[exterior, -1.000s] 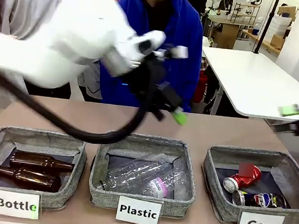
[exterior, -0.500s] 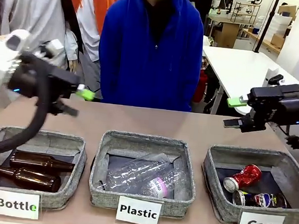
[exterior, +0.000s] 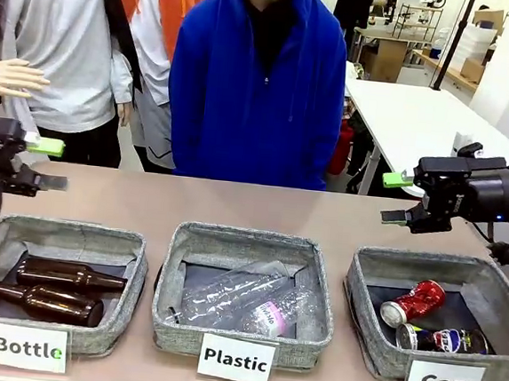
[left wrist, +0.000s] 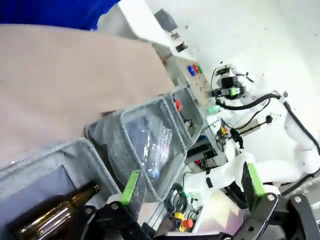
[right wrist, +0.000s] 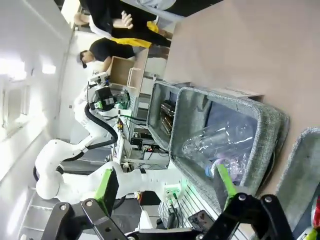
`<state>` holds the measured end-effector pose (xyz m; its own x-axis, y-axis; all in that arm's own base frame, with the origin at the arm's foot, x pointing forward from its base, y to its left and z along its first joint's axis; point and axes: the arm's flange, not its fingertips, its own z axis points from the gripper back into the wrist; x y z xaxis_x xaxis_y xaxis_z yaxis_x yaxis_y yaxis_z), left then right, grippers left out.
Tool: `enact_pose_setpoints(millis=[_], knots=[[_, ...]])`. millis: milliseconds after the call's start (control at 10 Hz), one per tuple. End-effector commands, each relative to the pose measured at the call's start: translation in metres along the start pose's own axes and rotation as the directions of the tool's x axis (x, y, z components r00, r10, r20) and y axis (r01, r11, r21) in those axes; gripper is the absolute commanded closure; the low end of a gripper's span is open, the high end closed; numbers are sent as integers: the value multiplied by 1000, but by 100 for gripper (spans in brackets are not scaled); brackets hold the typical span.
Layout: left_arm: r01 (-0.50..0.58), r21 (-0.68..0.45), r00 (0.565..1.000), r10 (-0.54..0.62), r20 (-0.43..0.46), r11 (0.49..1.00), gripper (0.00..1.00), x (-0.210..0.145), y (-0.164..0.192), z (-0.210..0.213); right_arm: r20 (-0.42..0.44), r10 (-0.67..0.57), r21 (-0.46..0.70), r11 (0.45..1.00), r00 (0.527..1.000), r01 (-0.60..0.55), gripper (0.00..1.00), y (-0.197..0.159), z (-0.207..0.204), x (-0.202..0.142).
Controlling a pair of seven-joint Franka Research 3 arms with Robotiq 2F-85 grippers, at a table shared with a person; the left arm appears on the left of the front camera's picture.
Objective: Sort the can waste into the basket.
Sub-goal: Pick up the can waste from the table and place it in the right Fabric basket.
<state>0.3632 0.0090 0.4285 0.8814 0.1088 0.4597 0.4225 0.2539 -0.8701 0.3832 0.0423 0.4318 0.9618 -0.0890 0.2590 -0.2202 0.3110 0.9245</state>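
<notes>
Both crushed cans, the red can (exterior: 412,302) and the dark can (exterior: 444,339), already lie in the basket (exterior: 364,309) marked "Can", so the sorting looks finished; none remains on the tabletop (exterior: 235,207). The right end effector (exterior: 396,198) hangs spread and empty, the cans at its 5 o'clock. The left end effector (exterior: 45,163), likewise spread and empty, hangs well apart at 9 o'clock.

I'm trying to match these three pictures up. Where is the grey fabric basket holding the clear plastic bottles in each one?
Front view: grey fabric basket of clear plastic bottles at bottom centre, labelled "Plastic".
Left wrist view: lower middle, tilted.
Right wrist view: centre-right.
Shared landmark: the crumpled clear plastic bottles inside.
</notes>
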Motion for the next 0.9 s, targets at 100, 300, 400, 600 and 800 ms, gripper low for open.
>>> enact_pose_setpoints(millis=[100, 300, 400, 600, 800], knots=[[-36, 73, 996, 42, -78, 997, 0, -1, -17, -20, -19, 10, 16, 1000, 1000, -10, 0, 5, -5, 1], [-36, 73, 996, 42, -78, 997, 0, -1, -17, -20, -19, 10, 16, 1000, 1000, -10, 0, 5, -5, 1], [-36, 73, 996, 42, -78, 997, 0, -1, -17, -20, -19, 10, 16, 1000, 1000, -10, 0, 5, -5, 1], [-36, 73, 996, 42, -78, 997, 0, -1, -17, -20, -19, 10, 16, 1000, 1000, -10, 0, 5, -5, 1], [-36, 73, 996, 42, -78, 997, 0, -1, -17, -20, -19, 10, 16, 1000, 1000, -10, 0, 5, -5, 1]])
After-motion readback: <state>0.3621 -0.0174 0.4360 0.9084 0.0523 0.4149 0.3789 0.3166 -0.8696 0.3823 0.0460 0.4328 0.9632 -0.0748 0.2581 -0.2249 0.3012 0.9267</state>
